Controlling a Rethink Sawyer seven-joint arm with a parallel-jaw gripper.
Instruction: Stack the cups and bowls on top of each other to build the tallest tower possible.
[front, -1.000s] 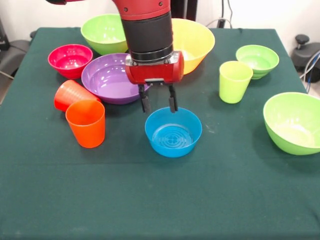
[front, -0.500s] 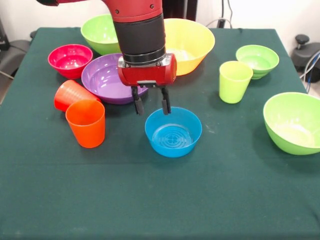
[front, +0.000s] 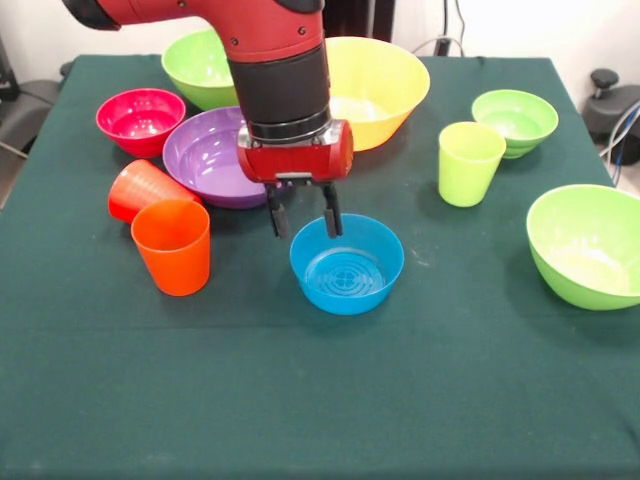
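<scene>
The tool (front: 304, 222) is hanging with its fingers spread and empty straddling the far rim of the blue bowl (front: 347, 265), seemingly lining up to pinch that rim, while the orange cup (front: 173, 246) is standing upright well apart on the surface (front: 320, 400).

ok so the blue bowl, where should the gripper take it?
On the rim of the blue bowl, coming straight down. It sits upright and open-topped, too wide to span, so one finger inside and one outside the thin wall looks best. The far-left rim is likely easiest: the open gripper hangs right over it, with clear cloth around the bowl.
</scene>
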